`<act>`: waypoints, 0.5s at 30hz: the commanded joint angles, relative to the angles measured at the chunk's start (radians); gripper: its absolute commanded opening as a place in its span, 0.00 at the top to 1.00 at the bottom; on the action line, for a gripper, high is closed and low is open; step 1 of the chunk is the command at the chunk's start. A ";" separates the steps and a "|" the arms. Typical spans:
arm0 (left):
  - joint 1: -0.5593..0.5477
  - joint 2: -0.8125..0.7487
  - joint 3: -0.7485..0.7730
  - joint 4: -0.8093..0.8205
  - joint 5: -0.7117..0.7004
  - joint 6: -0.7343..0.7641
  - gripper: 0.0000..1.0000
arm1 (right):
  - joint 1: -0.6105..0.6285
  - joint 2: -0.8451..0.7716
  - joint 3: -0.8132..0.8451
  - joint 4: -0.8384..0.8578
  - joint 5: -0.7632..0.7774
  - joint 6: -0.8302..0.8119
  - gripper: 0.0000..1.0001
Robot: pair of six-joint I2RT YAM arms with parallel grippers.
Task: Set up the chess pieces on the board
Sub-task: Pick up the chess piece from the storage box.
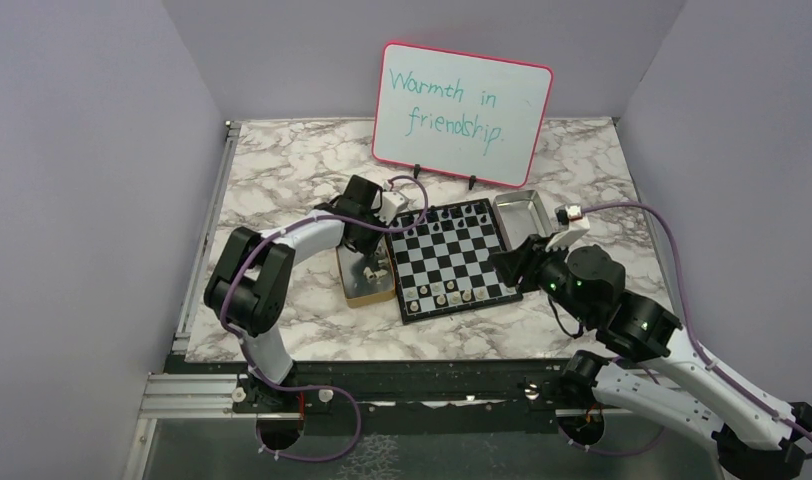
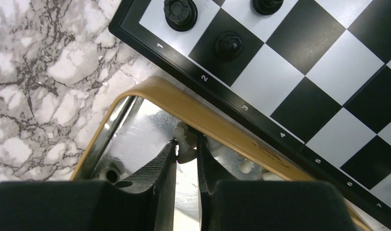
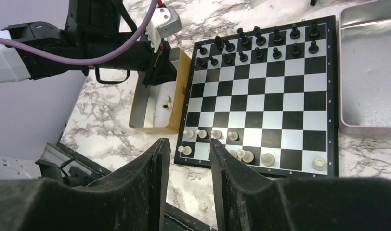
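The board [image 1: 450, 250] lies mid-table, and it also shows in the right wrist view [image 3: 261, 96]. Black pieces [image 3: 256, 43] fill its two far rows. Several cream pieces [image 3: 217, 142] stand in its two near rows. My left gripper [image 2: 186, 144] reaches down into the tan box [image 2: 193, 108] beside the board's left edge and is shut on a cream pawn [image 2: 180, 132]. A few more cream pieces [image 2: 245, 166] lie in the box. My right gripper [image 3: 189, 140] is open and empty, held above the board's near edge.
A silver tray [image 1: 522, 212] sits at the board's far right corner. A pink-framed whiteboard [image 1: 462, 100] stands at the back. Purple walls close in both sides. The left arm [image 1: 282, 250] arches over the table left of the box.
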 commanded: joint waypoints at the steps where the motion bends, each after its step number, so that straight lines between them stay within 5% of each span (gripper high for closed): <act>1: -0.012 -0.071 0.014 -0.059 -0.027 -0.059 0.90 | -0.002 0.016 0.004 -0.028 0.008 0.073 0.59; 9: -0.017 -0.233 -0.034 -0.062 -0.011 -0.102 0.90 | -0.002 0.057 -0.034 0.037 -0.076 0.134 0.59; 15: -0.028 -0.386 -0.073 -0.039 0.142 -0.105 0.90 | -0.002 0.123 -0.050 0.127 -0.197 0.175 0.60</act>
